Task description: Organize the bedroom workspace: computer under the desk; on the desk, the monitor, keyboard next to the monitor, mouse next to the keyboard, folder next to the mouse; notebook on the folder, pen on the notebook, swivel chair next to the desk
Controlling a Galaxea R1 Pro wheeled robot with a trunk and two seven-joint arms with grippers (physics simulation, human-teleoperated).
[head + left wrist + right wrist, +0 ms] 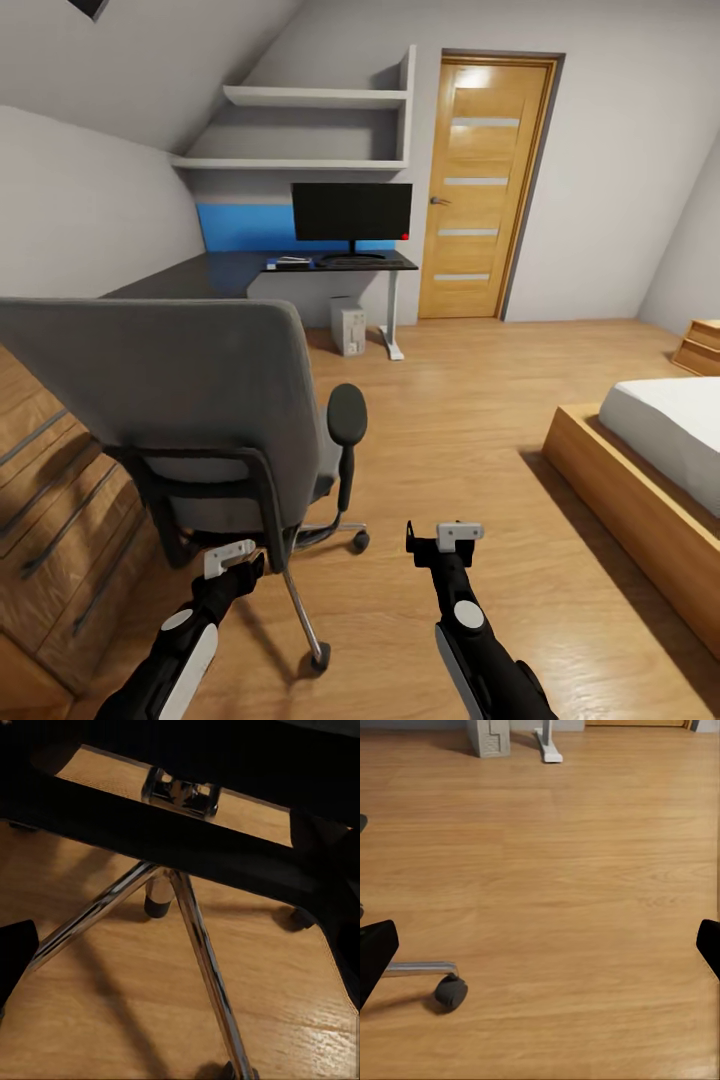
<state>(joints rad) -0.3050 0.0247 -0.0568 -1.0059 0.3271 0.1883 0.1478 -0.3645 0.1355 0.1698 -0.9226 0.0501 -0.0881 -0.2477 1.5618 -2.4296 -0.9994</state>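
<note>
Both our grippers, left gripper and right gripper, hang spread apart and empty beside the grey upholstered swivel chair, so we could snag its metal star base.

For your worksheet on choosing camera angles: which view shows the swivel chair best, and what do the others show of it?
The head view: the swivel chair appears nearly whole, with grey back, armrest and base. The left wrist view shows its metal legs from close by. The right wrist view catches one leg tip and castor.

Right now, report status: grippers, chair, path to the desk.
Both grippers empty, left gripper low behind the swivel chair, right gripper open over bare floor. Chair well short of the desk. Monitor on desk.
</note>
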